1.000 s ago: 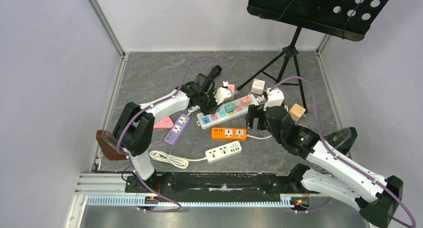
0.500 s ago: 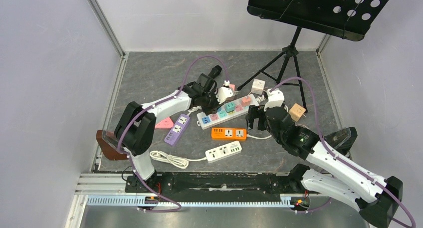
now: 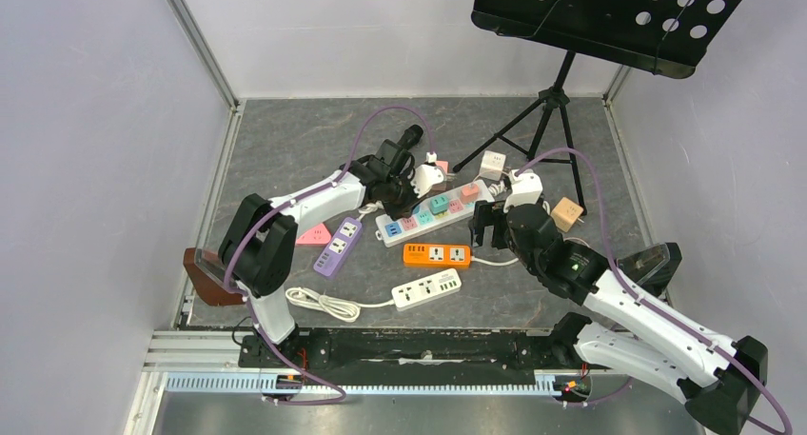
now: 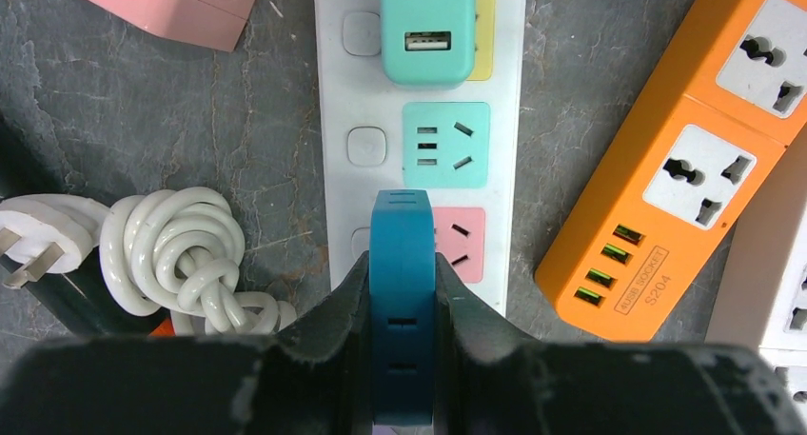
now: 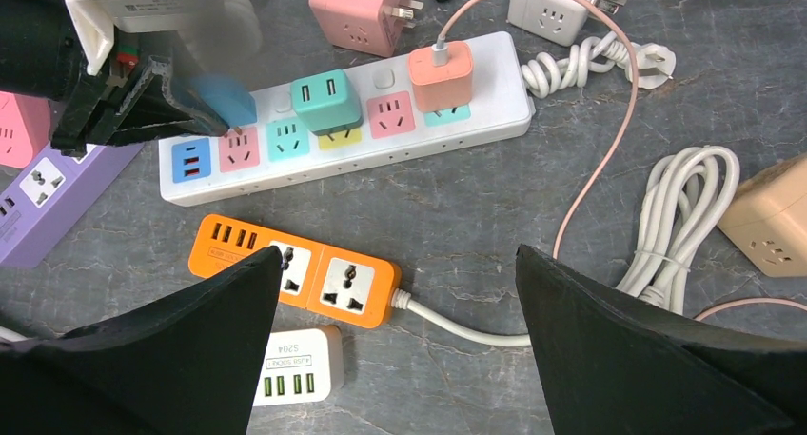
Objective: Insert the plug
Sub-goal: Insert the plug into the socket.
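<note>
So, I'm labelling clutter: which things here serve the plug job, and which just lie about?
Job: blue plug, left fingers holding it, white multicolour power strip.
Lying about: orange power strip, purple power strip, pink cube socket, music stand.

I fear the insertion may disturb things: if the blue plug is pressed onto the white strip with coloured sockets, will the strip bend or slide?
The white strip probably will not bend: it looks like a rigid bar lying flat on the table. It may slide under a sideways push, since nothing visibly pins it. Its bundled cable likely adds drag.
</note>
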